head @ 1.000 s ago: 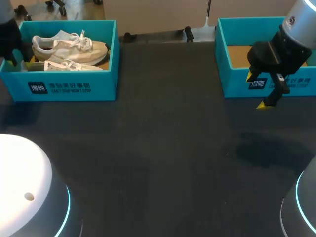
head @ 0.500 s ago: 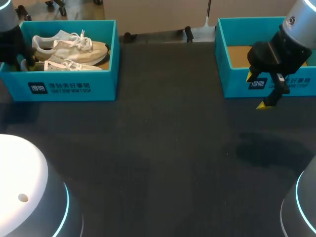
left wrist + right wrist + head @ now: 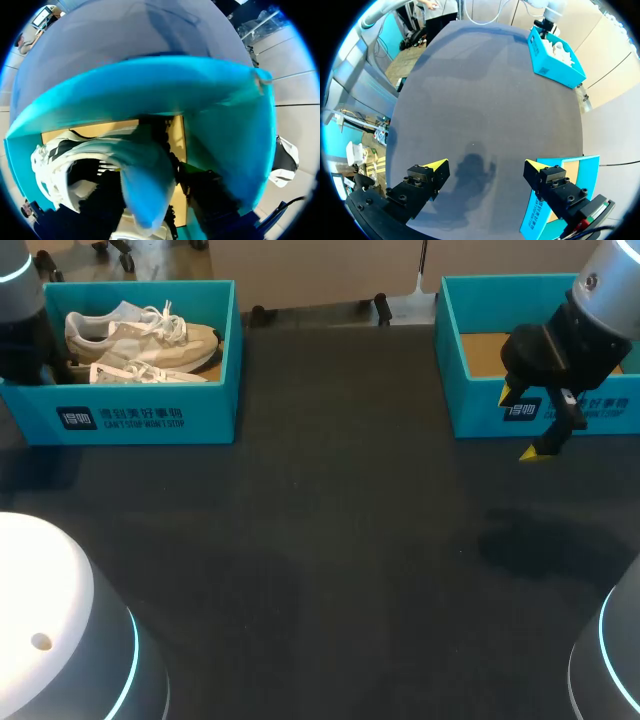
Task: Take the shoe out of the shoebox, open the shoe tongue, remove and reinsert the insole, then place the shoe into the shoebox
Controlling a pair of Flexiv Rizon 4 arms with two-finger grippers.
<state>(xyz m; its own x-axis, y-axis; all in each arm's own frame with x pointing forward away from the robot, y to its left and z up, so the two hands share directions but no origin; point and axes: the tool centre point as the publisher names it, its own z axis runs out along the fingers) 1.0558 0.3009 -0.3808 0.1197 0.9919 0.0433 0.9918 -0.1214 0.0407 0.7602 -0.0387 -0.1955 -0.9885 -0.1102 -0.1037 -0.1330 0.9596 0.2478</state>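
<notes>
Black tabletop (image 3: 320,540) carries a teal shoebox (image 3: 150,418) at upper left, with a pair of white shoes (image 3: 140,335) inside, and a second box (image 3: 470,415) at upper right. At the shoebox's left end, by the heels, sits the left gripper (image 3: 40,355), its grip impossible to tell. Over the second box's front wall the right gripper (image 3: 520,425) hangs spread wide, holding nothing.

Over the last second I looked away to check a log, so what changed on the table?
The left arm edged farther in over the left end of the shoebox, toward the shoes. Nothing was visibly gripped or released. The shoes, the other box and the open right tool stayed put.
</notes>
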